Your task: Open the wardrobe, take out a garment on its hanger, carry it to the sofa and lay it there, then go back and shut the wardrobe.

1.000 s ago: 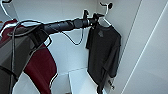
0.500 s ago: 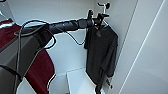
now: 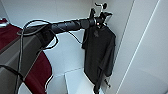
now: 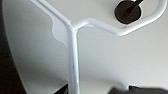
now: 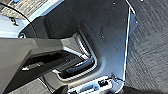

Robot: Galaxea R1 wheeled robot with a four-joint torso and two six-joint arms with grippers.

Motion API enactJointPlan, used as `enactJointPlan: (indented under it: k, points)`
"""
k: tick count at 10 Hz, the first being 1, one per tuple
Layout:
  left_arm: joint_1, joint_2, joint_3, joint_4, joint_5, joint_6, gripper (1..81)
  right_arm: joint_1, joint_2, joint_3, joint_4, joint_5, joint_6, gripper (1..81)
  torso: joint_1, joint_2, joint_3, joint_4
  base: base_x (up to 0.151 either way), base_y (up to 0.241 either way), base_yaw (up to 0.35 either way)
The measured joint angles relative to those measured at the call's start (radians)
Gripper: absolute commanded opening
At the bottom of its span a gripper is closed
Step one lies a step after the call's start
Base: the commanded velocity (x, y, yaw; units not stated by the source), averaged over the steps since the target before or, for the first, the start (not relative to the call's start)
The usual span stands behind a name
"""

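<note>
While the left arm reaches across the open wardrobe (image 3: 75,15) from the head view's left, its claw (image 3: 102,20) sits at the collar of the garment (image 3: 98,56), just under the hook of the hanger (image 3: 98,4); it is open, not clamped on the hanger. The black garment hangs upright against the wardrobe's white inner wall, well apart from a dark red garment (image 3: 37,72). The left wrist view shows the white hanger's stem and shoulder bars close up.
</note>
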Motion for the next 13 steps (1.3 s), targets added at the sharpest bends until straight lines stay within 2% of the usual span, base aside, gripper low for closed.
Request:
enactJointPlan:
  k: [4,6,7,8,13]
  points:
    - [0.014,0.038,-0.078,0.108,-0.066,0.0,81.1,-0.008,0.0,0.0,0.0,0.001,-0.001,81.1,0.0,0.0,0.0,0.0,0.0,0.0,0.0]
    - [0.022,0.04,-0.086,0.124,-0.093,0.0,81.1,-0.011,0.0,0.0,0.0,0.001,-0.001,81.1,0.0,0.0,0.0,0.0,0.0,0.0,0.0]
    - [0.029,0.039,-0.083,0.119,-0.079,-0.023,1.0,-0.011,0.0,0.0,0.0,0.001,-0.004,81.1,0.0,0.0,0.0,0.0,0.0,0.0,0.0]
    - [0.038,0.037,-0.071,0.129,-0.115,-0.001,1.0,-0.011,0.0,0.0,0.0,0.001,-0.004,81.1,0.0,0.0,0.0,0.0,0.0,0.0,0.0]
    - [0.034,0.001,0.021,0.13,-0.118,-0.017,1.0,-0.011,0.0,0.0,0.0,0.001,-0.008,81.1,0.0,0.0,0.0,0.0,0.0,0.0,0.0]
